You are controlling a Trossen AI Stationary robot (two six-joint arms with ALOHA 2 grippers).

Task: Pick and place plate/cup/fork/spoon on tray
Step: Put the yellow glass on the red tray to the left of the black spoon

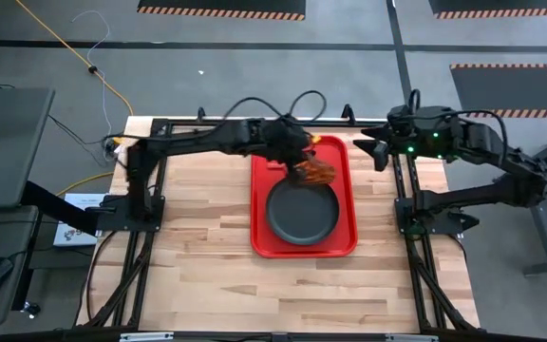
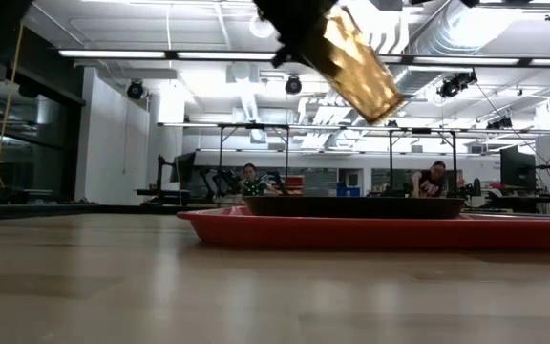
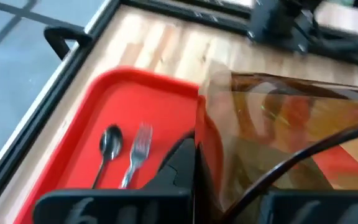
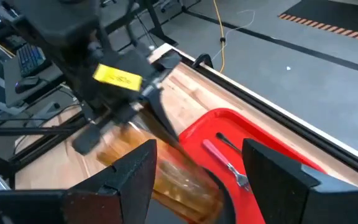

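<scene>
Left end effector (image 1: 304,163) clamps the amber cup (image 1: 315,174), tilted above the red tray (image 1: 345,161) at frame centre, plate (image 1: 302,211) already aboard; lowering upright seems next. Right end effector (image 1: 368,147) waits agape, upper right.

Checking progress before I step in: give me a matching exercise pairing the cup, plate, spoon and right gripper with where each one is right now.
Things:
1. cup
2. plate
3. spoon
4. right gripper

Places or states:
A. open, waiting beside the tray's far right corner
B. lying on the tray beside the fork
C. tilted in the air, held by the left gripper
D. resting flat on the tray's near half

Pairs: 1-C, 2-D, 3-B, 4-A
</scene>
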